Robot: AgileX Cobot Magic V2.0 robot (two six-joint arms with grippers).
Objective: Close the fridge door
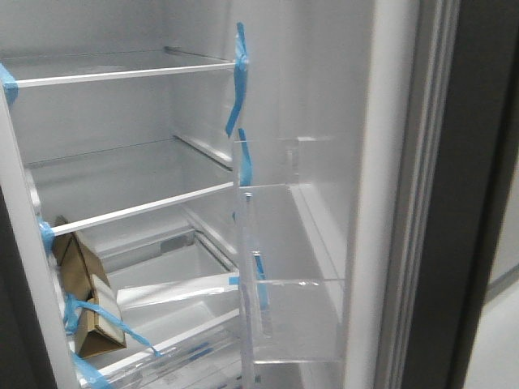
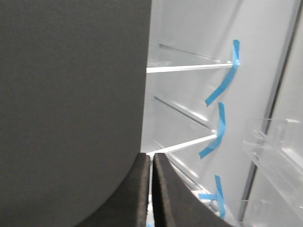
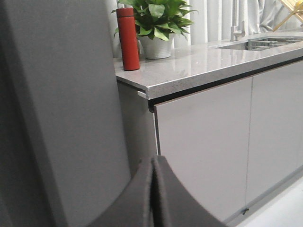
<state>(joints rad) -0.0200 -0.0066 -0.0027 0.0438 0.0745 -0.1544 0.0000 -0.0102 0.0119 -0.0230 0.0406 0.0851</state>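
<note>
The fridge door (image 1: 340, 121) stands open at the right of the front view, its white inner lining facing the compartment, with clear plastic bins (image 1: 292, 267) on it and its dark grey outer side (image 1: 474, 203) at the far right. Neither gripper shows in the front view. In the right wrist view my right gripper (image 3: 154, 194) is shut and empty, close beside the door's dark grey outer face (image 3: 61, 104). In the left wrist view my left gripper (image 2: 151, 189) is shut and empty, beside a dark grey fridge panel (image 2: 71, 104), facing into the open compartment. A door bin (image 2: 274, 146) shows there.
Inside the fridge are glass shelves (image 1: 122, 74), strips of blue tape (image 1: 237, 81) and a brown cardboard box (image 1: 85, 292) at the lower left. Beyond the door are pale grey cabinet fronts (image 3: 203, 142) under a stone counter (image 3: 203, 61) holding a red bottle (image 3: 128, 38) and a potted plant (image 3: 156, 23).
</note>
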